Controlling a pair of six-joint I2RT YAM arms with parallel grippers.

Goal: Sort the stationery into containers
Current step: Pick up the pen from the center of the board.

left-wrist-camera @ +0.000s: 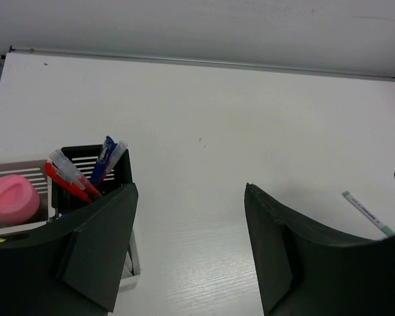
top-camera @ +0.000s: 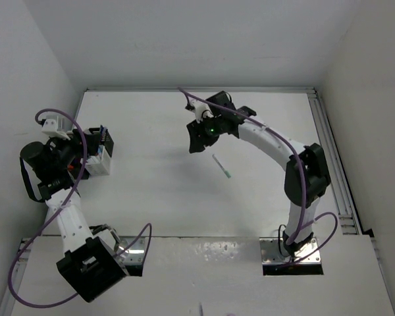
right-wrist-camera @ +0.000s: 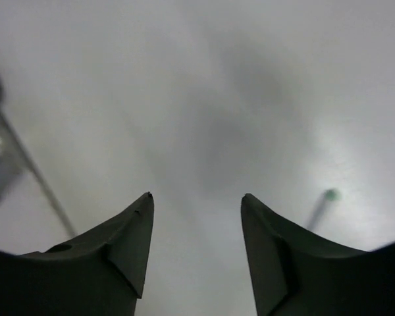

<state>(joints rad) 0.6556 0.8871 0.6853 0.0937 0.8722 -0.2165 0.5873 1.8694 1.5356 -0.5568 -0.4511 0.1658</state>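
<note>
Two arms worked over a white table point(top-camera: 158, 197) in the top view. The left gripper point(top-camera: 85, 161) sat at the left edge, just beside a white holder point(top-camera: 100, 163) with a black holder point(top-camera: 104, 137) touching its far side. The right gripper point(top-camera: 196, 138) hung over the middle of the far half of the table. One thin green-capped pen point(top-camera: 221, 165) lay flat on the table just to the near side of that gripper and near it, well apart from both holders.

From the left wrist, the left gripper point(left-wrist-camera: 191, 187) was released: its fingers point(left-wrist-camera: 99, 243) stood wide apart with only bare table between them. The black holder point(left-wrist-camera: 85, 150) stood behind the left finger and contained several upright pens point(left-wrist-camera: 85, 174) with red, blue and clear caps. A pink stick point(left-wrist-camera: 12, 199) stood just left of it in a second holder, of which only a striped wall point(left-wrist-camera: 13, 174) showed. The green-capped pen point(left-wrist-camera: 367, 212) lay far to the right.

From the right wrist, the picture was blurred. The right gripper point(right-wrist-camera: 196, 196) was released, with nothing between its fingers point(right-wrist-camera: 122, 250). The green-capped pen point(right-wrist-camera: 322, 204) appeared as a smear beyond the right finger, outside the gap.
</note>
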